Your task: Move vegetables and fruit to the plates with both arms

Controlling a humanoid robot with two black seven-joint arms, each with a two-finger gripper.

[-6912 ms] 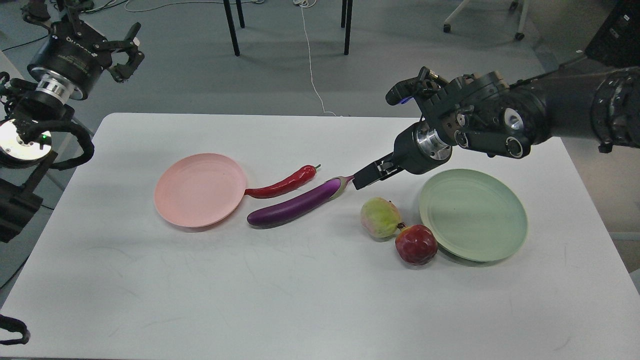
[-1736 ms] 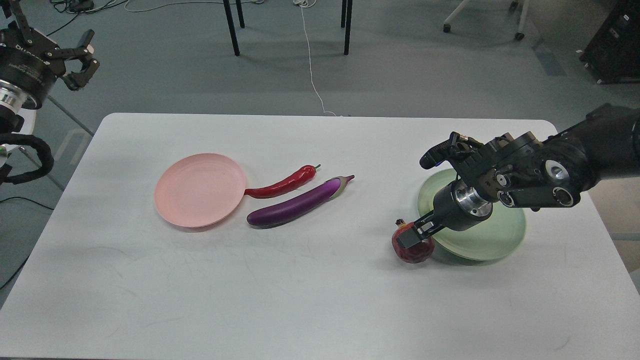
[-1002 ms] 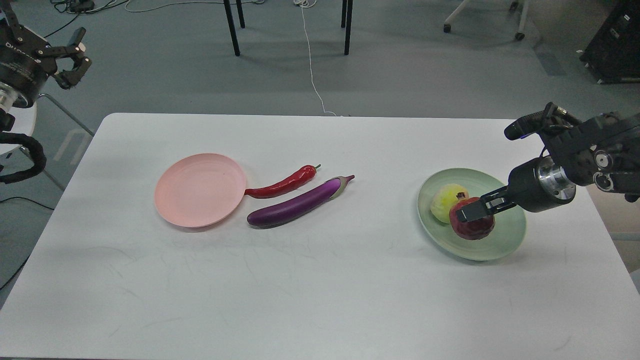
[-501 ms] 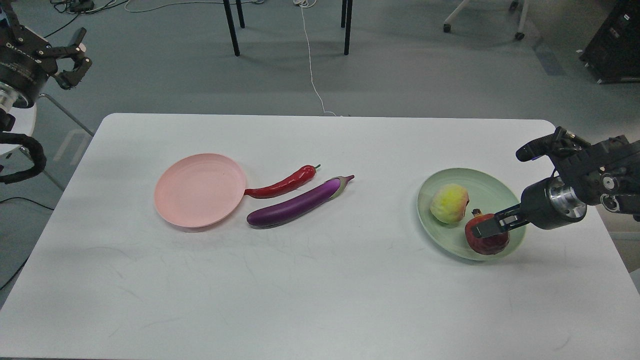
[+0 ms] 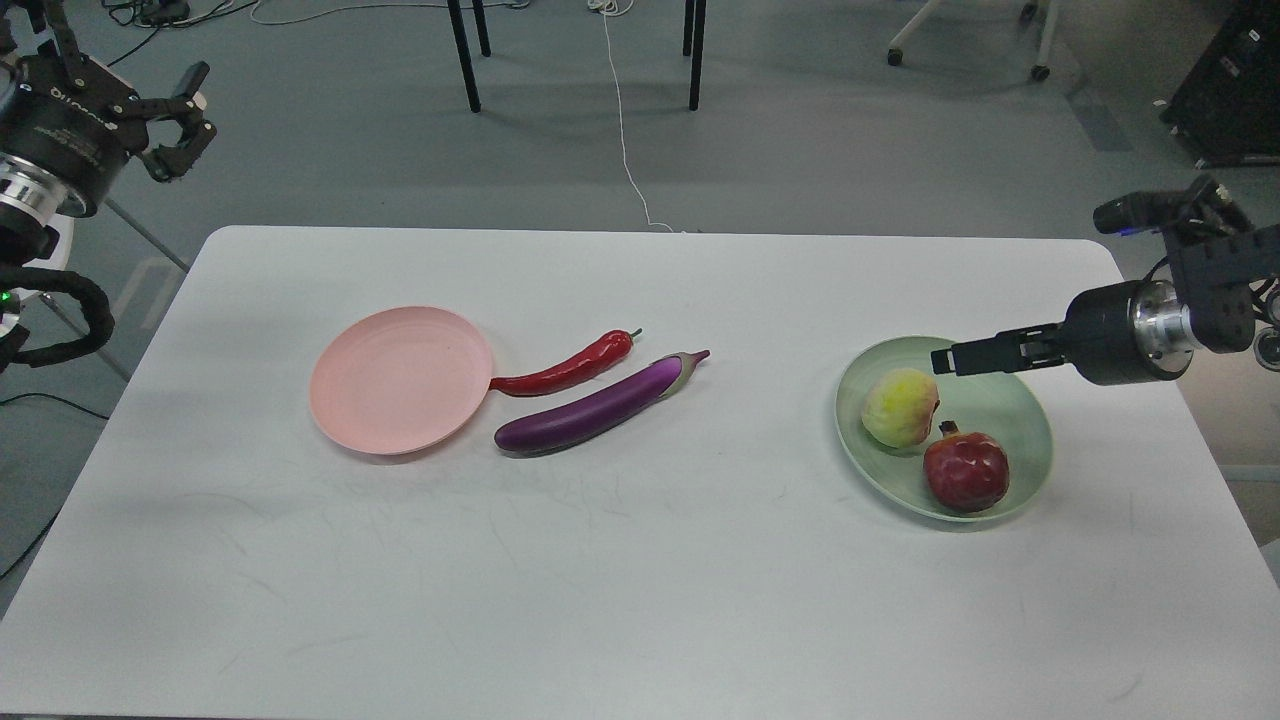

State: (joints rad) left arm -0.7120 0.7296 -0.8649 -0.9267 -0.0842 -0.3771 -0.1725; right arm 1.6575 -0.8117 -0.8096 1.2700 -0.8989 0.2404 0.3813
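A: Fruit first: where does it sit?
B: Both pieces lie in the green plate (image 5: 1020,420) at 3 o'clock on the counter (image 5: 640,600), peach (image 5: 900,407) beside pomegranate (image 5: 966,472), so I judge that half done.
A: And the vegetables?
B: Eggplant (image 5: 598,405) and chili (image 5: 568,370) lie on the counter; the chili's tip touches the empty pink plate (image 5: 400,380).
A: End effectors?
B: Right end effector (image 5: 945,358) hovers over the plate, holding nothing; its gap I cannot tell. Left end effector (image 5: 185,110) hangs spread at 10 o'clock, empty.

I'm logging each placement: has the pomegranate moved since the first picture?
Yes. The pomegranate then lay on the table off the green plate's left rim; now it sits on that plate, right of the peach.
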